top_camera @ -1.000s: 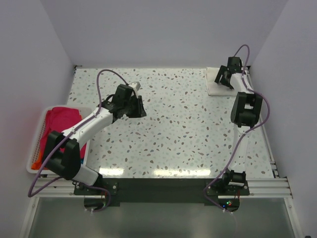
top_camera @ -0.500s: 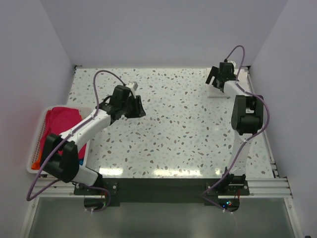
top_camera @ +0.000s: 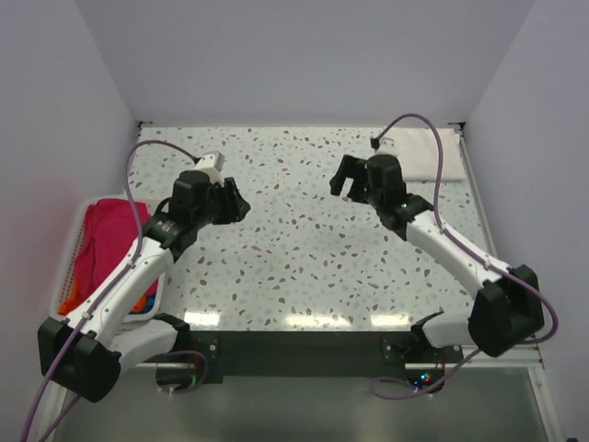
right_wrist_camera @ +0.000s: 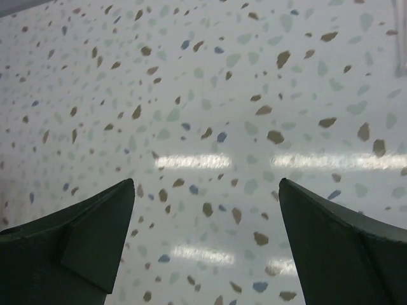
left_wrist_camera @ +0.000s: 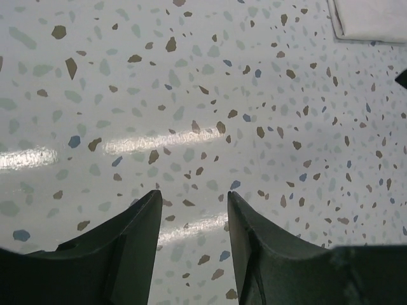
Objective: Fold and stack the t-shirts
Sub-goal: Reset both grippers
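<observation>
A folded white t-shirt point(top_camera: 425, 155) lies flat at the back right corner of the table; its edge also shows at the top right of the left wrist view point(left_wrist_camera: 375, 19). A magenta t-shirt point(top_camera: 109, 241) and some orange cloth point(top_camera: 68, 300) lie crumpled in the basket on the left. My left gripper point(top_camera: 236, 206) point(left_wrist_camera: 193, 194) hovers over bare tabletop left of centre, open, with nothing between its fingers. My right gripper point(top_camera: 344, 187) point(right_wrist_camera: 206, 182) is over the table right of centre, open wide and empty, well away from the white t-shirt.
A white slatted basket point(top_camera: 63, 276) stands at the table's left edge beside the left arm. Walls close in the back and both sides. The speckled tabletop point(top_camera: 304, 249) stretches between the two grippers.
My right arm has swung from the back right corner, away from the white t-shirt, towards the table's middle. My left arm has drawn back leftward, its jaws standing wider.
</observation>
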